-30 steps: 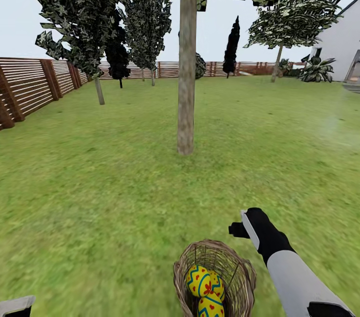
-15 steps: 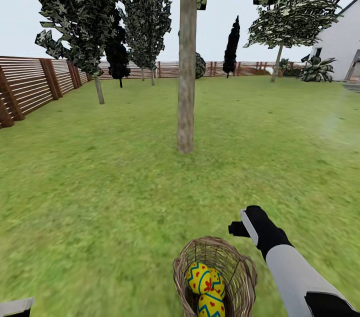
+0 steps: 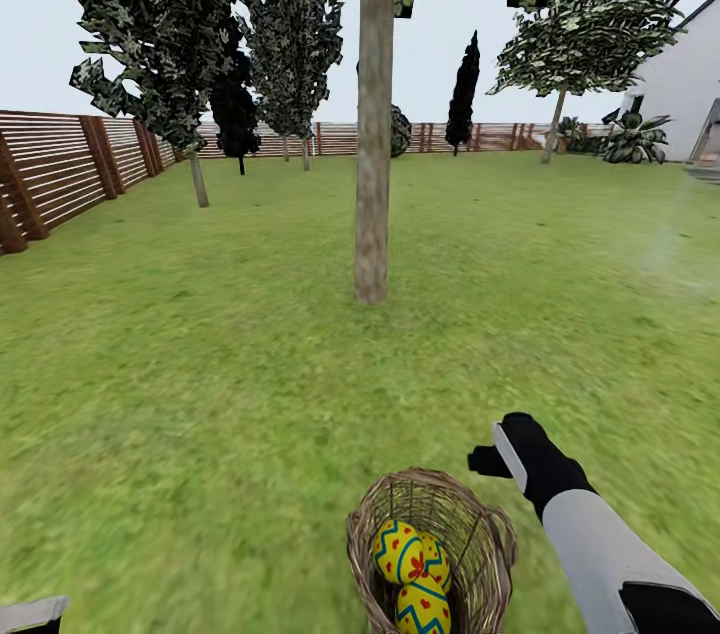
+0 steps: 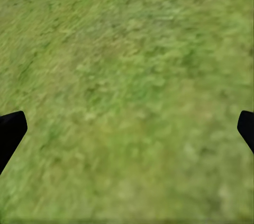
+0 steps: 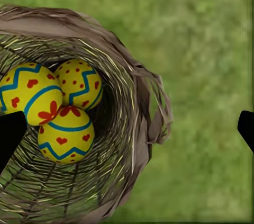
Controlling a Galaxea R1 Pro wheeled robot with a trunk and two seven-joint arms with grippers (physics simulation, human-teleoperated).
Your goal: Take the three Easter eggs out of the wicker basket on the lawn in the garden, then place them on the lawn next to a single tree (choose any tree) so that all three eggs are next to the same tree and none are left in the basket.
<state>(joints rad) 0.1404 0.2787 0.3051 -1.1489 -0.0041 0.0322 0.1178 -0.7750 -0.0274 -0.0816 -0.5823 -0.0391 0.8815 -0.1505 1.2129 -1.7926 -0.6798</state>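
Right wrist view: I see three eggs [image 5: 63,110] clustered in the basket [image 5: 135,128], opening upward, their long axes unclear. My right gripper [image 5: 127,128] is spread wide above the basket's rim. Left gripper [image 4: 127,131] open over bare lawn [image 4: 127,65]. Open grass lies between basket and tree [image 3: 372,164].

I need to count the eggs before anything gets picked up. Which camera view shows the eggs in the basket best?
The right wrist view: all three Easter eggs lie in plain sight inside the wicker basket, with their patterns clear. The head view shows the eggs low in the picture, partly hidden behind the basket's rim and by each other. The left wrist view looks at the lawn.
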